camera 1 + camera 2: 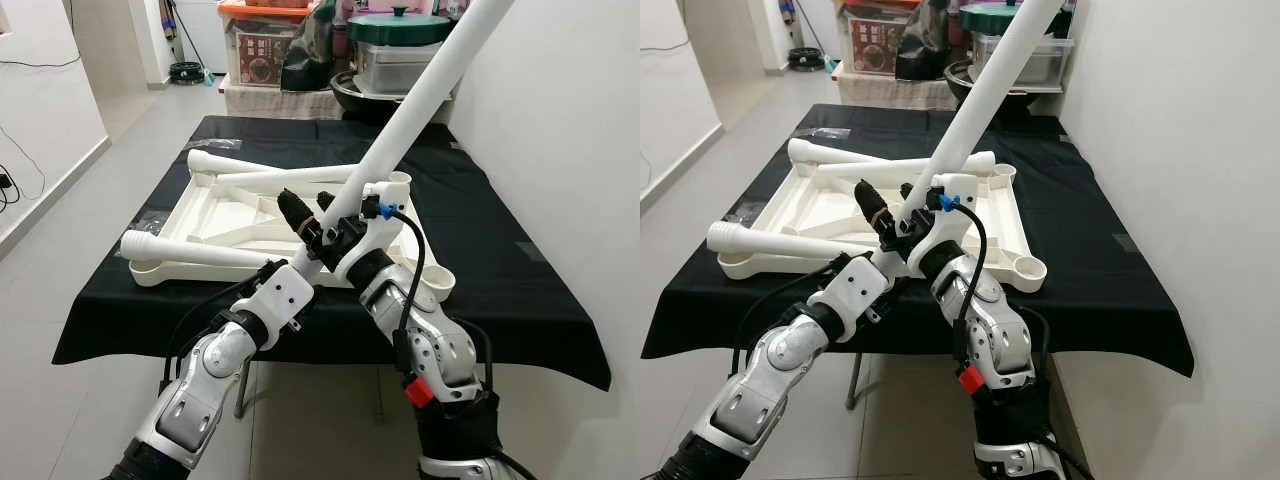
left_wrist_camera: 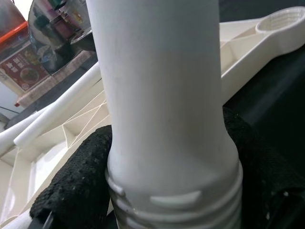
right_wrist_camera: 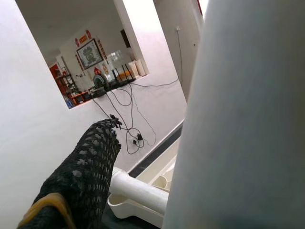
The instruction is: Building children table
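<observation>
Desk point(image 1: 520, 250) under black cloth carries the upturned white table top point(image 1: 225, 215), three loose legs lying across it. Fourth table leg point(image 1: 420, 95) slants up toward the wall, its threaded end low near the frame's front edge. Left tool point(image 1: 300, 225) is clenched on this leg's lower end; right tool is open beside the leg.

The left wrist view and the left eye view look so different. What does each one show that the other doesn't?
The left wrist view alone shows the screw threads at the white leg's end. Of these two, only the left eye view shows both arms, the right end effector beside the left end effector. Both show the held white leg and the upturned white tabletop.
</observation>
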`<state>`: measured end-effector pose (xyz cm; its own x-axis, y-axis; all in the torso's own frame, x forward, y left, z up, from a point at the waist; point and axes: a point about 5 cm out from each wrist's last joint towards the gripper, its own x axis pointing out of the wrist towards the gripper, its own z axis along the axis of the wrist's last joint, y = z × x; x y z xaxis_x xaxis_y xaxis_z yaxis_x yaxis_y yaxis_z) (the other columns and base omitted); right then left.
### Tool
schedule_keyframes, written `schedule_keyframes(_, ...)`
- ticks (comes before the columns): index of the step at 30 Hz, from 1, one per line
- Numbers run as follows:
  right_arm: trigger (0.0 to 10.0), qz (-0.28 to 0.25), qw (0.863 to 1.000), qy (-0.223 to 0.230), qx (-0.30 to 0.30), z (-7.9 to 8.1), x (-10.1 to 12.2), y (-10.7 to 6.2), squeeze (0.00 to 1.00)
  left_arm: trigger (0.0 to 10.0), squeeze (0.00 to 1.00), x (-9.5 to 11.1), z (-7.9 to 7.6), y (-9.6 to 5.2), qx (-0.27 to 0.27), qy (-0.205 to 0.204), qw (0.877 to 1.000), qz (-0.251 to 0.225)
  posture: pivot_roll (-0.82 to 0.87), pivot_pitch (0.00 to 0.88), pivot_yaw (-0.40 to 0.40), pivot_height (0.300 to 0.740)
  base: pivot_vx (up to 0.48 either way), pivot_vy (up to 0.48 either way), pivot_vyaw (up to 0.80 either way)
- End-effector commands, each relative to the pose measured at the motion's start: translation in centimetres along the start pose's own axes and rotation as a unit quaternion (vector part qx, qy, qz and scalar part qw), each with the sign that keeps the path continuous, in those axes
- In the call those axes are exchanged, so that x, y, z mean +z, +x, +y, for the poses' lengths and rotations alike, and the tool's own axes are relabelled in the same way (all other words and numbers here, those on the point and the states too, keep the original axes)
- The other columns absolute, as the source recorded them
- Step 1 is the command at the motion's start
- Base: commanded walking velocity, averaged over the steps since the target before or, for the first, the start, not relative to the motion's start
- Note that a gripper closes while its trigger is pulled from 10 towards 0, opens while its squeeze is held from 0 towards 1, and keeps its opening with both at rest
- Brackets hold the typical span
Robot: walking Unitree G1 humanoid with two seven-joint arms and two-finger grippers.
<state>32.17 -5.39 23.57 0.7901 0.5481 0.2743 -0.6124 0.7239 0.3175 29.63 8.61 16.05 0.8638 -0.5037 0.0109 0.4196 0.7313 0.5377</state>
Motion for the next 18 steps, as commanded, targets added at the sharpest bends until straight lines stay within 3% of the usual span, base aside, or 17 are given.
schedule_keyframes(1,10.0,-0.008,1.000,0.007,0.011,0.79,0.04,0.37,0.00,10.0,0.00,0.30,-1.17,-0.20,-0.030,0.017,0.999,-0.013,0.01,0.000,-0.028,0.740,0.000,0.000,0.00)
schedule_keyframes(10,10.0,-0.009,1.000,0.008,0.010,0.65,0.06,0.34,0.00,10.0,0.00,0.04,-1.47,-0.49,-0.040,0.034,0.998,-0.016,0.01,0.000,-0.024,0.740,0.000,0.000,0.00)
schedule_keyframes(11,0.0,-0.009,1.000,0.014,0.010,0.58,0.06,0.28,0.00,10.0,0.00,-0.09,-1.46,-0.64,-0.041,0.039,0.998,-0.016,0.01,0.000,-0.024,0.740,0.000,0.000,0.00)
schedule_keyframes(18,0.0,-0.006,1.000,0.019,0.012,0.43,-0.07,0.15,0.00,10.0,0.00,-0.61,-1.27,-1.17,-0.046,0.054,0.997,-0.011,0.01,0.000,-0.022,0.740,0.000,0.000,0.00)
